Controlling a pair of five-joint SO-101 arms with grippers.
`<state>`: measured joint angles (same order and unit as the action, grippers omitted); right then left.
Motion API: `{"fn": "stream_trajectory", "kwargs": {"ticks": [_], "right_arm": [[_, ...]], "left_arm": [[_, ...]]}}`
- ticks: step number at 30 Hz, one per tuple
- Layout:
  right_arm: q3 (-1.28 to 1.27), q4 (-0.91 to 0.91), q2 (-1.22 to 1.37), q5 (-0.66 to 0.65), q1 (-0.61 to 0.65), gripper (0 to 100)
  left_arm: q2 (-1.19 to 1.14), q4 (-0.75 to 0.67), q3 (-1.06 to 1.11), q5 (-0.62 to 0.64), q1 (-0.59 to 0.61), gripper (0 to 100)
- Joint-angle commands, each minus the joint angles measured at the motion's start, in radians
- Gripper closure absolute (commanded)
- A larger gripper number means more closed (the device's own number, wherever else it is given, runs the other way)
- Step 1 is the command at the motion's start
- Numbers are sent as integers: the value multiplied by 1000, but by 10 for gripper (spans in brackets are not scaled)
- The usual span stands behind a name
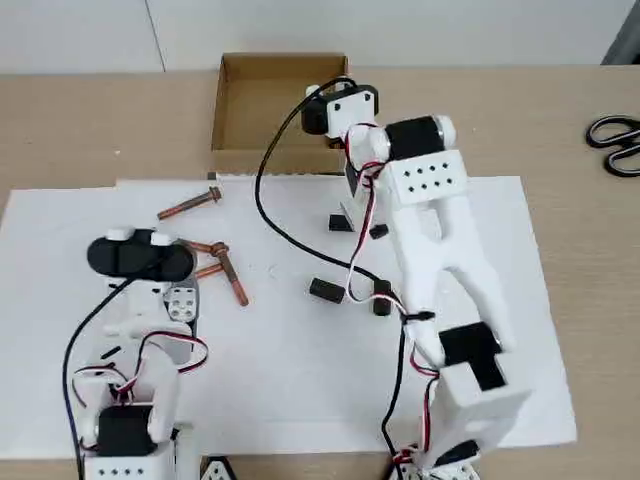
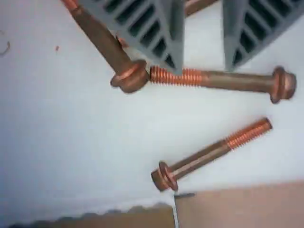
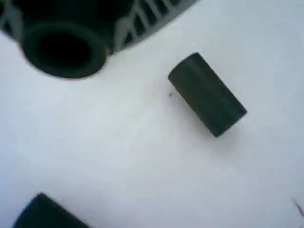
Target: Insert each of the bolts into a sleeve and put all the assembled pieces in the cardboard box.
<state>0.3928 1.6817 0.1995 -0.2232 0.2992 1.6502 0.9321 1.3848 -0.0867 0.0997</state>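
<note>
Copper-coloured bolts (image 1: 235,282) are lying on the white paper sheet (image 1: 270,380), four in all, each one bare. Three are bunching together just beside the left arm, with one's head touching another's threaded tip or nearly so. A lone bolt (image 1: 190,205) is lying apart from them, nearer the cardboard box (image 1: 232,110).

The left gripper (image 2: 204,66) is hovering over the bunch with its claw released. Its two ribbed fingers (image 2: 142,28) are standing apart above the threaded end of one bolt.

Black sleeves (image 1: 325,290) are numbering four in the high view, all on the paper's middle and near the right arm. The right gripper (image 1: 350,200) is reaching out over the sheet just short of the box. As far as the wrist view lets me judge, its claw is clenching on one upright sleeve (image 3: 64,50), whose open end is facing the camera. A second sleeve (image 3: 206,95) is lying on its side near it, not touching. A third is peeking in at that view's edge, and a fourth is lying farther back beside the arm's cables.

One cardboard box is sitting on the wooden table (image 1: 90,120), touching the paper's far edge. One pair of scissors (image 1: 615,140) is resting well apart, at the table's right side.
</note>
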Motion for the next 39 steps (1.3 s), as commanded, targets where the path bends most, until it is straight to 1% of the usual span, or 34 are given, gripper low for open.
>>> {"fn": "stream_trajectory", "kwargs": {"ticks": [1,5,9,15,19,24,29,31,36,39], "right_arm": [[-46,2,-91,-11,-38,996],[-100,1,-99,-11,-94,996],[-149,-1,-102,-11,-151,996],[-161,-1,-102,-12,-208,996],[-161,-1,-102,-12,-226,995],[-161,1,-102,-12,-226,995],[-161,-1,-96,-11,-226,995],[-161,-1,-94,-11,-226,995],[-161,-1,-94,-11,-225,995],[-163,-1,-94,-11,-225,995]], "left_arm": [[-61,46,-166,-18,5,938],[-287,89,-369,-15,5,942],[-601,137,-662,-14,5,942],[-1053,342,-1076,-20,5,939],[-1309,427,-1257,-46,5,938],[-1568,436,-1448,-58,8,934],[-1835,442,-1675,-163,63,902],[-1946,479,-1784,-229,78,902],[-2208,647,-2086,-388,86,902],[-2341,758,-2285,-456,83,902]]}}
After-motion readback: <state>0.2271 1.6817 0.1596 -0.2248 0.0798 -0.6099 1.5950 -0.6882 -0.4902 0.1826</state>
